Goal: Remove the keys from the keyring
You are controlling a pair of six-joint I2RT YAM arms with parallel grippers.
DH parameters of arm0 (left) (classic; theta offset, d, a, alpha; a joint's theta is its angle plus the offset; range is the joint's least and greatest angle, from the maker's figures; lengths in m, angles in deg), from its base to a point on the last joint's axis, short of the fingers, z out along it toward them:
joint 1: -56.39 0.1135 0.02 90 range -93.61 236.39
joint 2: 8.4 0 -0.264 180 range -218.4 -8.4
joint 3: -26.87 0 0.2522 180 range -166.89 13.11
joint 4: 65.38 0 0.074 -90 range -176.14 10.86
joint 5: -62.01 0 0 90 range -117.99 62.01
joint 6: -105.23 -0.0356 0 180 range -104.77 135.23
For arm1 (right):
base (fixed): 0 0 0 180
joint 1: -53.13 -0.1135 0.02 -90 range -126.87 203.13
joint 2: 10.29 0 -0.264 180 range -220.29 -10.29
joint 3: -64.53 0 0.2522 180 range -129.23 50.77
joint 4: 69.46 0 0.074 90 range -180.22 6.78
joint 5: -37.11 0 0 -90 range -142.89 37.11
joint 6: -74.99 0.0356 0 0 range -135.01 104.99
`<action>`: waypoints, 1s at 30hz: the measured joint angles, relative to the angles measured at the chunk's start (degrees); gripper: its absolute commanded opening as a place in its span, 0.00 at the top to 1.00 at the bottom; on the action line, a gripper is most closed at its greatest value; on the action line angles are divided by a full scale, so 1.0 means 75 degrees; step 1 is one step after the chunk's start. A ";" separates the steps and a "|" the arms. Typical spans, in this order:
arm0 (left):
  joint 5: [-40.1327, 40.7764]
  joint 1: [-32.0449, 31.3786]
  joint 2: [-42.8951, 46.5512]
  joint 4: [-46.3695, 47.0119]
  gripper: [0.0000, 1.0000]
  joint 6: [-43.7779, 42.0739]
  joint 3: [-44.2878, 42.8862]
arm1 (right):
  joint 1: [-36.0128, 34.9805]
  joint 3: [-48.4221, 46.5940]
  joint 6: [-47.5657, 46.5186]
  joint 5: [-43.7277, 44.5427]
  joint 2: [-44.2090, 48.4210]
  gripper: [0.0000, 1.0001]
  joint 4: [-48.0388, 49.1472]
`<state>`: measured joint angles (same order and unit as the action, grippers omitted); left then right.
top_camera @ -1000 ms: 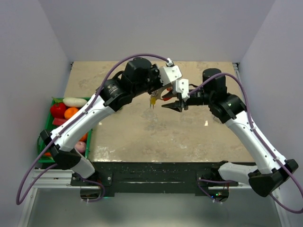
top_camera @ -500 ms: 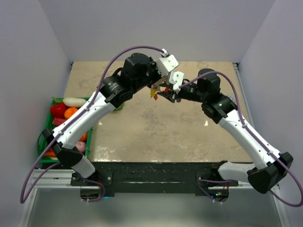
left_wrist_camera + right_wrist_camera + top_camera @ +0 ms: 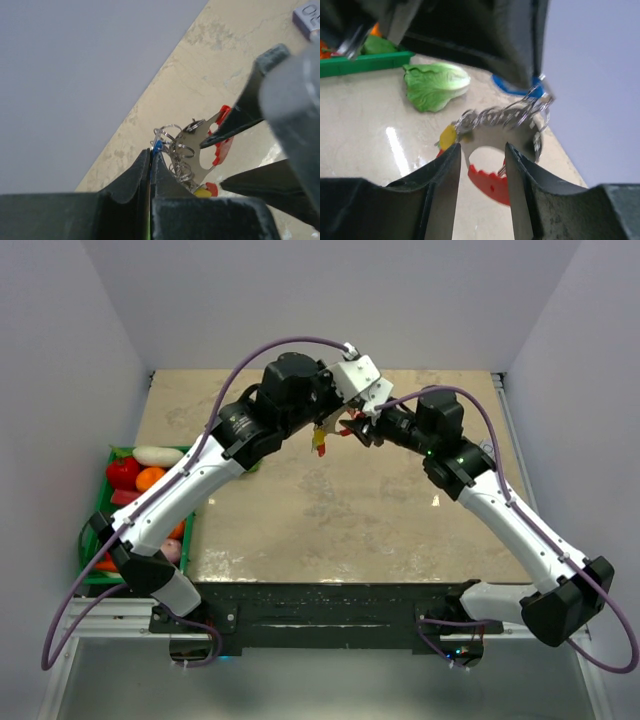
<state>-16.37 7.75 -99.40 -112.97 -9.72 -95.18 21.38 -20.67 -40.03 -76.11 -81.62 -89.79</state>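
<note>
From above, the left gripper [image 3: 336,424] and right gripper [image 3: 364,429] are seen meeting over the far half of the table [image 3: 300,530], with the keys [image 3: 320,439] dangling between them.

At the left wrist, the fingers are pressed tight on a blue key head [image 3: 157,146]. The keyring [image 3: 179,150] hangs just beyond.

At the right wrist, the jaws are parted around the red fob [image 3: 489,186]. It is not gripped there.

We see the keyring [image 3: 176,150], thin silvery loops and a short chain, hanging in the air above the counter [image 3: 330,510]. The keys [image 3: 321,440] dangle bunched from it, red, yellow and blue heads showing.
</note>
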 measured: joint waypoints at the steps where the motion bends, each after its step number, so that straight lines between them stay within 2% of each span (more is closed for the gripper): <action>1: -0.0015 -0.0041 0.0000 -0.0035 1.00 -0.0003 0.0003 | 0.0038 0.0003 0.0038 0.0050 0.0000 0.54 0.0017; 6: -0.0184 -0.0111 0.0000 -0.0187 1.00 -0.0067 0.0052 | 0.0207 0.0006 0.0248 0.0315 0.0044 0.52 0.0119; 10: -0.0411 0.0015 -0.0006 -0.0204 1.00 0.0035 0.0052 | 0.0443 0.0067 0.0545 0.0079 0.0160 0.52 0.0114; 20: -0.1309 0.1029 -0.0539 -0.0554 1.00 0.1005 -0.0289 | 0.1574 0.1046 0.1690 -0.2081 0.0624 0.52 0.1174; 25: -0.2031 0.1218 -0.0825 -0.0662 1.00 0.1652 -0.0431 | 0.1617 0.1090 0.2119 -0.3337 0.0621 0.52 0.1591; 30: -0.3092 0.1708 -0.1037 -0.0615 1.00 0.2413 -0.0641 | 0.1620 0.1087 0.2282 -0.3832 0.0618 0.52 0.1862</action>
<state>-39.56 20.56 -107.19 -117.58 8.38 -99.99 33.53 -12.52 -22.91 -104.85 -76.98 -75.82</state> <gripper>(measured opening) 0.029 0.480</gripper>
